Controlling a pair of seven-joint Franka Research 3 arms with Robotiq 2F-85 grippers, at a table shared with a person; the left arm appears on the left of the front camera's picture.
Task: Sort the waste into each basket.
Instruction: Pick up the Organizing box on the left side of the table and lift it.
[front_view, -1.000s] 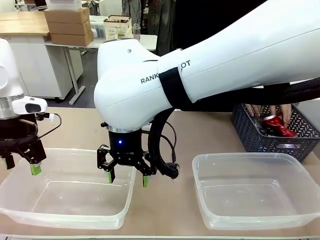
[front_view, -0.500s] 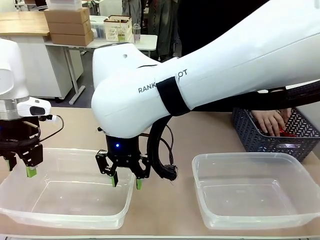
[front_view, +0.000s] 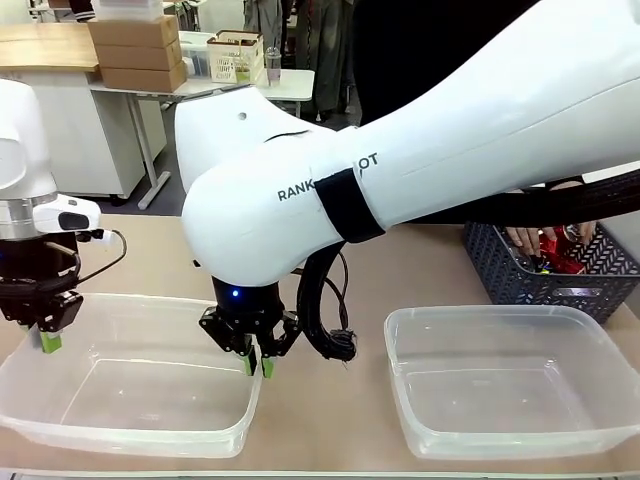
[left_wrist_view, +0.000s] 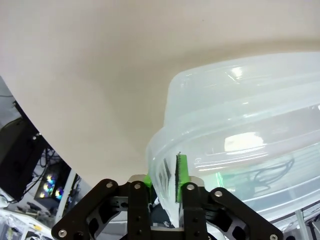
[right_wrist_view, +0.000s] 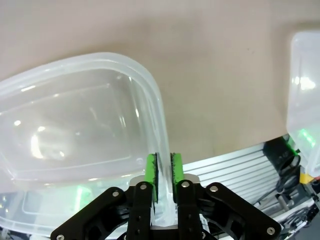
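The left gripper (front_view: 45, 340) and right gripper (front_view: 258, 365) each pinch an opposite end wall of the clear rectangular plastic basket (front_view: 130, 432); best move both together and level, lest a wall slips free.

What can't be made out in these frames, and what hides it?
- Front view: contents of the dark crate beyond some red waste; its mesh wall and the right arm hide them.
- Front view: most of a person's hand, behind the right arm.
- Left wrist view: one pad of the left gripper, mostly hidden by the rim of the left tub.
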